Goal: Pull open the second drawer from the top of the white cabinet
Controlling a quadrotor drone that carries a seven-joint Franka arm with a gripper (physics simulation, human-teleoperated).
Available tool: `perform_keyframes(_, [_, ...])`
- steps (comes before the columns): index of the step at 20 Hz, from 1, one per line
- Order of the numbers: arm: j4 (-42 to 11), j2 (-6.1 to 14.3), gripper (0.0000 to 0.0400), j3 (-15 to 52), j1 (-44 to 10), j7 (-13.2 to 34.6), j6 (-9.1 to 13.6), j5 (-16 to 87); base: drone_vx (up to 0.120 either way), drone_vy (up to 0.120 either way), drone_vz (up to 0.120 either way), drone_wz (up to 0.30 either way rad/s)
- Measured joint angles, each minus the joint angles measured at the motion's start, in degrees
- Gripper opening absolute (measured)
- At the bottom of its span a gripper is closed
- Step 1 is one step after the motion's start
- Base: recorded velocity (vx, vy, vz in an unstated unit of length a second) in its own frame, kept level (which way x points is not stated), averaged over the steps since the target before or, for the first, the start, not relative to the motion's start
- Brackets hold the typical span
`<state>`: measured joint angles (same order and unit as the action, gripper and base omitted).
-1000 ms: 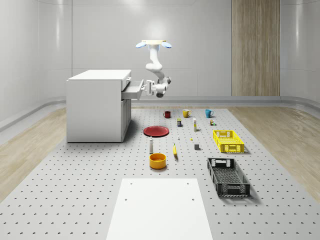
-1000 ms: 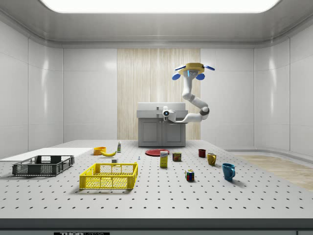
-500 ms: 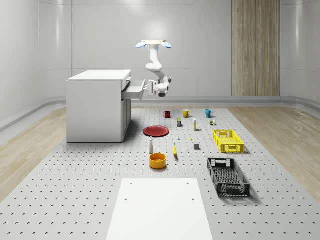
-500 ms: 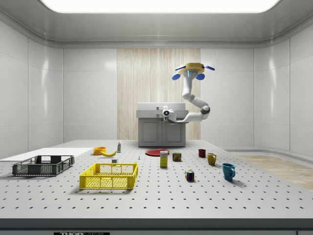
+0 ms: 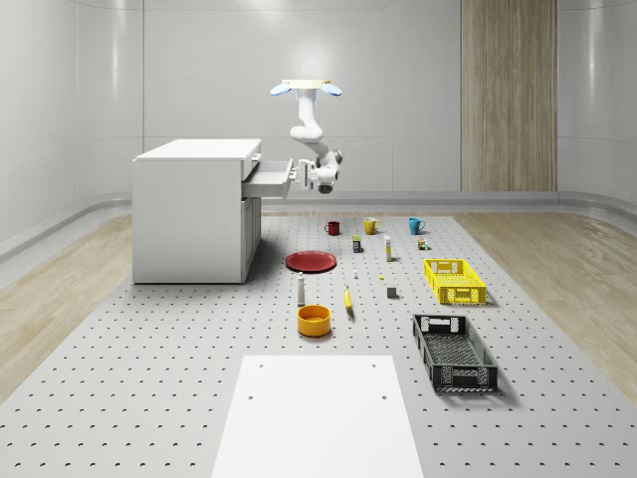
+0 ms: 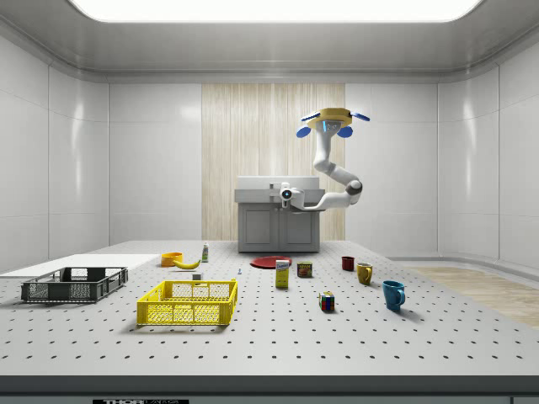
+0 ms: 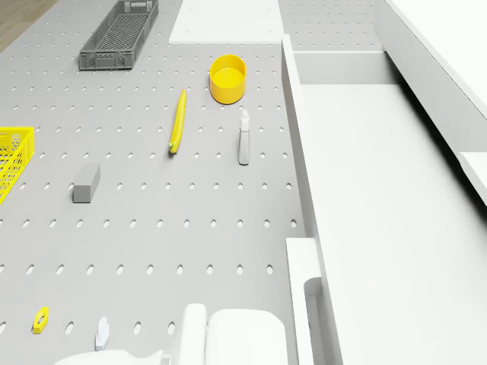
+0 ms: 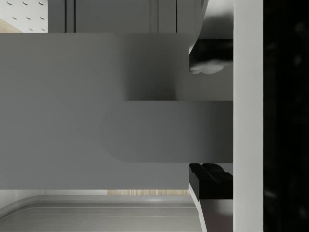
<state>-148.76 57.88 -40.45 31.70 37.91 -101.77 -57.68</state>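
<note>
- Hovering in open air: the drone (image 5: 309,88), off the floor and beside the front of the white cabinet (image 5: 189,214), toward the whole-scene view's right of it, resting on nothing.
- Reaching down and back toward the cabinet: the arm, bringing the gripper (image 5: 299,177) right up against the front of the drawer (image 5: 267,177).
- Sticking out from the cabinet's face, just below its top: that drawer, already partly open and empty inside as far as the drone view shows; whether it counts as the second from the top being hard to judge from here.
- Straddling the handle (image 8: 164,130) in the wrist view: the two dark fingertips (image 8: 210,60), one on each side of the bar, spread a little wider than the bar, with a gap showing on one side and the other pad lying close to it; so looking parted around the handle, not pinching it.
- Lying directly ahead of the gripper, between the fingers: the handle, its long axis running along the drawer front, crosswise to the line of pull.
- Judging the next move: pressing the fingers onto the bar if needed, then drawing straight away from the cabinet's face, toward the whole-scene view's right, keeping the pull square to the front to avoid slipping off or jamming the drawer.
</note>
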Motion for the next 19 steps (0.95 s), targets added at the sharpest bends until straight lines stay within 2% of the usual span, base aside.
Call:
perform_keyframes(3, [0.0, 0.3, 0.029, -0.3, 0.4, 0.2, -0.3, 0.3, 0.0, 0.0, 0.0, 0.0])
perform_keyframes(5, [0.2, 0.8, 0.0287, -0.4, 0.6, 2.4, -0.4, 0.6, 0.0, 0.0, 0.0, 0.0])
perform_keyframes(7, [0.1, 1.0, 0.0292, -0.7, 1.0, 1.9, -0.7, 0.9, 0.0, 0.06, 0.0, 0.0])
perform_keyframes(14, [-0.1, 1.7, 0.0299, -1.2, 2.0, 1.3, -1.6, 1.5, 0.0, 0.114, 0.0, 0.0])
perform_keyframes(19, [-0.2, 2.1, 0.03, -1.5, 2.5, 1.4, -2.1, 1.9, 0.0, 0.0, 0.0, 0.0])
